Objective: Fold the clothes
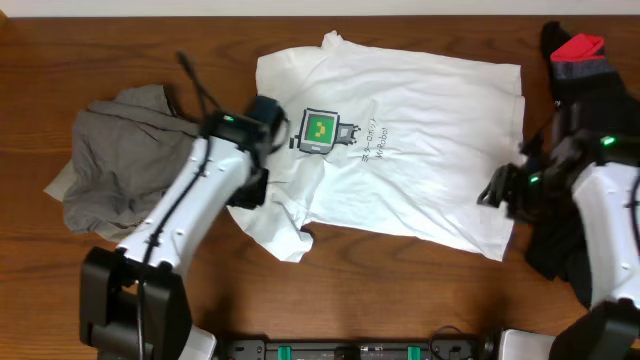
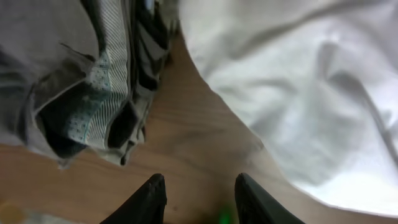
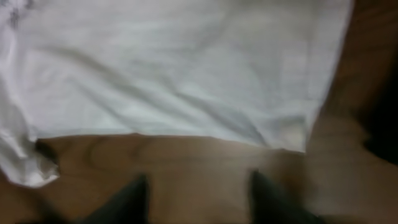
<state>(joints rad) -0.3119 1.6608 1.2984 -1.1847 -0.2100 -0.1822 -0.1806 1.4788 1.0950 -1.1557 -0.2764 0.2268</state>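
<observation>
- Clothes here mean chiefly a white T-shirt point(image 1: 400, 150), spread nearly flat, print up, mid-tabletop point(image 1: 150, 40); a grey-khaki heap point(image 1: 115, 150) lies to its left and a black-and-red piece point(image 1: 580, 60) at far right.
- The shirt looks light, limp and thin, likely to sag, wrinkle and drag rather than hold any shape.
- Good holds are probably the hem corners and the shoulder seams, pinching a single edge against the wood.
- The left end effector point(image 2: 200, 186) hovers over bare wood between heap and shirt, fingers moderately apart, holding nothing.
- The right end effector point(image 3: 199, 186), blurred, is just off the hem edge, fingers likewise parted and empty.
</observation>
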